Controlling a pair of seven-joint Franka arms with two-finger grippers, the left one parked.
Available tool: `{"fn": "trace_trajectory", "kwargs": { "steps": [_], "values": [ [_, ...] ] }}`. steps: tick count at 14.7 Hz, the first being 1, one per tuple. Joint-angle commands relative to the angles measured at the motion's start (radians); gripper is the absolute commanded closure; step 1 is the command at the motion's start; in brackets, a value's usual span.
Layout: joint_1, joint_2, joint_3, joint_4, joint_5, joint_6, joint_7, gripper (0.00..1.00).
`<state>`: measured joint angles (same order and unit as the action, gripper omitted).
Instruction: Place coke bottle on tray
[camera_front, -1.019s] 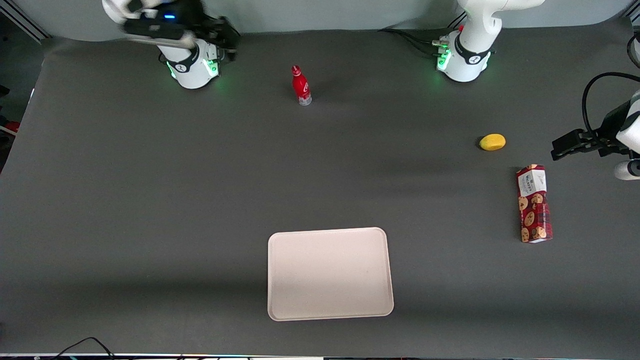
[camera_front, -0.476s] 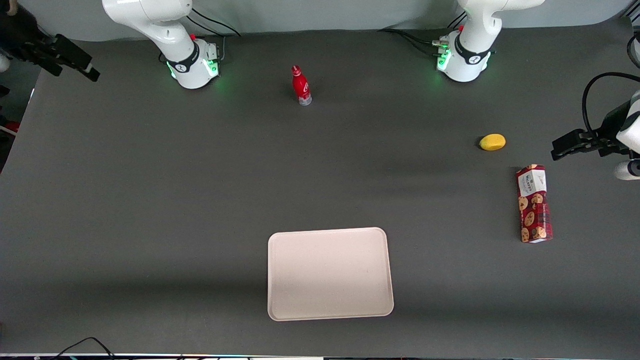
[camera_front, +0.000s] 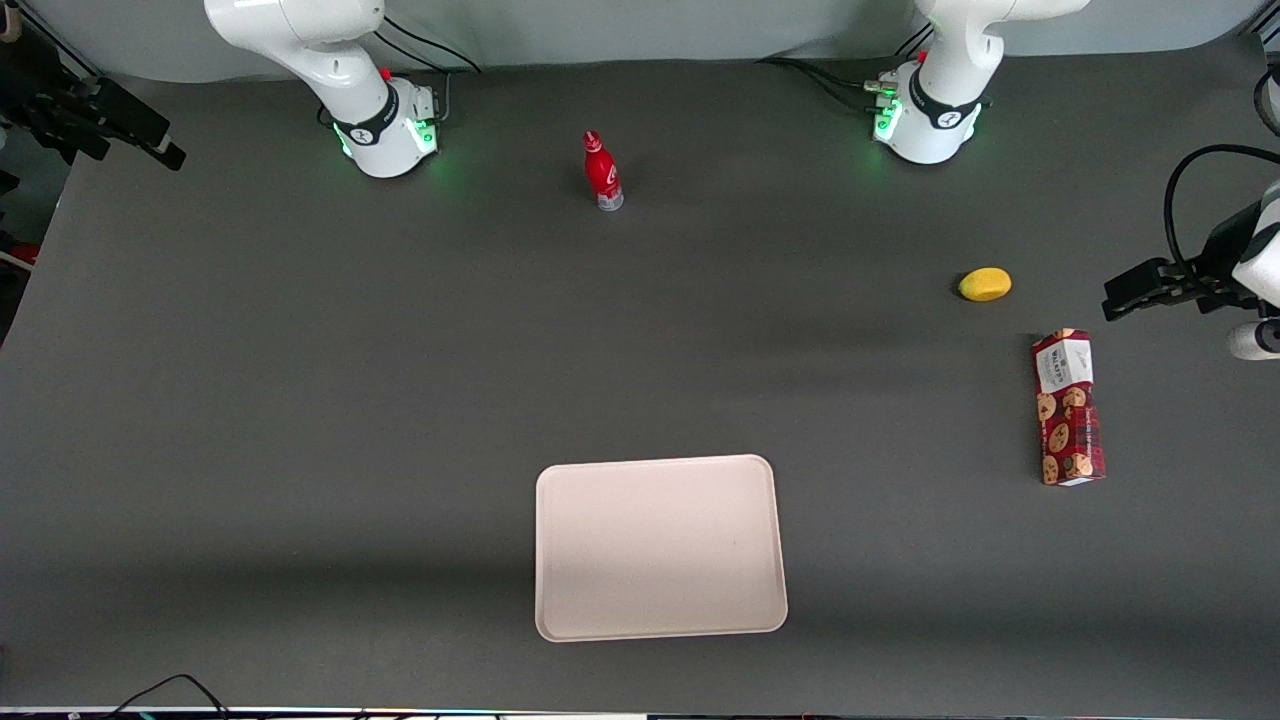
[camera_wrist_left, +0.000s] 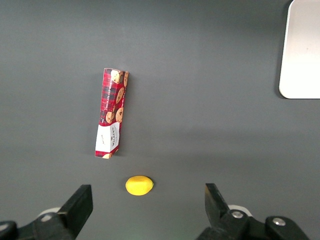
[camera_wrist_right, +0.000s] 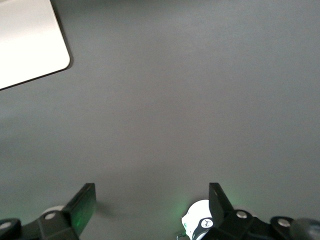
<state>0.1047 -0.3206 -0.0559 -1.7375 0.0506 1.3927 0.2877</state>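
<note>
hand (camera_front: 165, 152) hangs at the working arm's end of the desk (camera_front: 300, 400), fingers spread with nothing between them, well apart from the coke bottle (camera_front: 602, 172). that bottle stands upright between the two arm bases, much farther from the front camera than the bare tray (camera_front: 660, 547). i judge nothing is started, so my next move is reaching for the bottle.

No lettering is legible on the coke bottle (camera_front: 602, 172) or cookie box (camera_front: 1069, 407).

Open table (camera_front: 300, 350) around coke bottle (camera_front: 602, 172), seemingly.
</note>
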Motion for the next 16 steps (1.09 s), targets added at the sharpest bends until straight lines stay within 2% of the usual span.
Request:
{"fn": "trace_trajectory", "kwargs": {
  "steps": [1,3,6,8,10,14,16],
  "values": [
    [0.01,-0.024,0.101,0.021,-0.012,-0.056,0.029,0.0],
    [0.01,-0.04,0.215,0.033,0.035,-0.083,0.132,0.0],
    [0.01,-0.032,0.367,0.033,0.197,-0.089,0.301,0.0],
    [0.01,-0.008,0.492,0.001,0.232,-0.026,0.394,0.0],
    [0.01,0.001,0.598,-0.11,0.268,0.099,0.47,0.0],
    [0.01,0.049,0.798,-0.354,0.284,0.441,0.6,0.0],
    [0.012,0.083,0.869,-0.448,0.284,0.598,0.649,0.0]
  ]
}}
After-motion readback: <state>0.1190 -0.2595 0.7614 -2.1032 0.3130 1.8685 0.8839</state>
